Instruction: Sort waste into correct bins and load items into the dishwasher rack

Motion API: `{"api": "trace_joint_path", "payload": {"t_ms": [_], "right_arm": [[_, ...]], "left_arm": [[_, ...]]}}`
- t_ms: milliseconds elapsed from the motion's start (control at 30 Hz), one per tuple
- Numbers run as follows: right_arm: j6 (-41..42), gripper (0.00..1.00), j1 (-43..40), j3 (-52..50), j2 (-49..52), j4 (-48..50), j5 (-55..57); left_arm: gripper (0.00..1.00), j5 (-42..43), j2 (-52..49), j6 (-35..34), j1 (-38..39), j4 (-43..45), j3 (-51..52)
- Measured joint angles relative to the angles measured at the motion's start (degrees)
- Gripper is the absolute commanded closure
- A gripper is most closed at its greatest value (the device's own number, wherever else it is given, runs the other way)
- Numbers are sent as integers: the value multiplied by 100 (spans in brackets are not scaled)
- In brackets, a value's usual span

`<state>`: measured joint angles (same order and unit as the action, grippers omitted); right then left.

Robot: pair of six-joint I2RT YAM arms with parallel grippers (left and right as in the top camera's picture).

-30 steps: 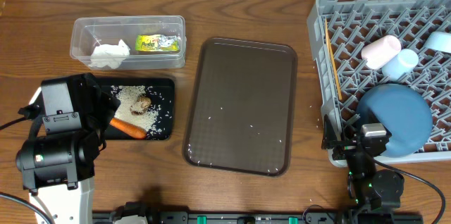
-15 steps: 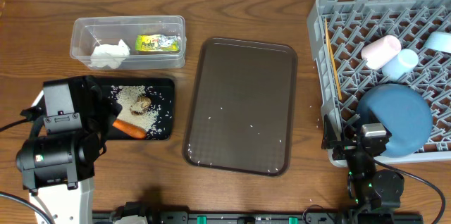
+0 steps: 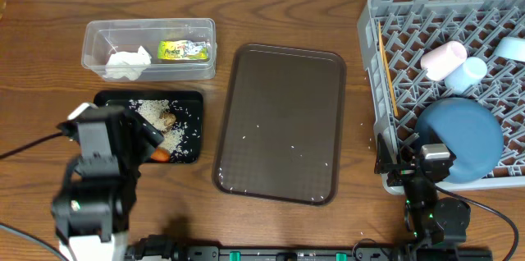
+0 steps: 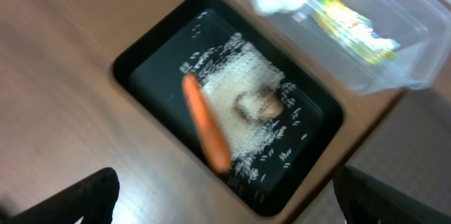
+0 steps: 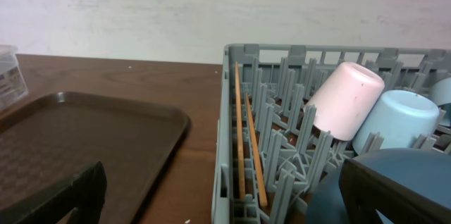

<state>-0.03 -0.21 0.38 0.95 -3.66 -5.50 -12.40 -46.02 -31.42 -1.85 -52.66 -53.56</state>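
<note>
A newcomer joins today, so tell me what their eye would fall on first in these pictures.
The big grey dishwasher rack on the right stands out first, holding a large blue bowl, a whitish-pink cup and a pale-blue cup. Next comes the orange carrot at the edge of the white rice in the black tray at the left, beside the dark-brown serving tray in the middle.

Overhead: the left arm [image 3: 94, 171] covers most of the carrot [image 3: 161, 155] and 1 corner of the black tray [image 3: 111, 98]. The right edge cuts off the rack [image 3: 371, 48] and pale-blue bowl [image 3: 513, 48]. Left wrist view: blurred.
</note>
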Motion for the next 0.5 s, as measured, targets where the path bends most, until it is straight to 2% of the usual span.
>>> {"api": "trace_joint_path", "payload": {"t_ms": [233,500], "right_arm": [[0,1,0,0,-2,0,7],[0,1,0,0,-2,2,17]], "left_arm": [[2,328,1543,922,229,2208,2033],[2,734,2756,1353,234,3320,3768]]}}
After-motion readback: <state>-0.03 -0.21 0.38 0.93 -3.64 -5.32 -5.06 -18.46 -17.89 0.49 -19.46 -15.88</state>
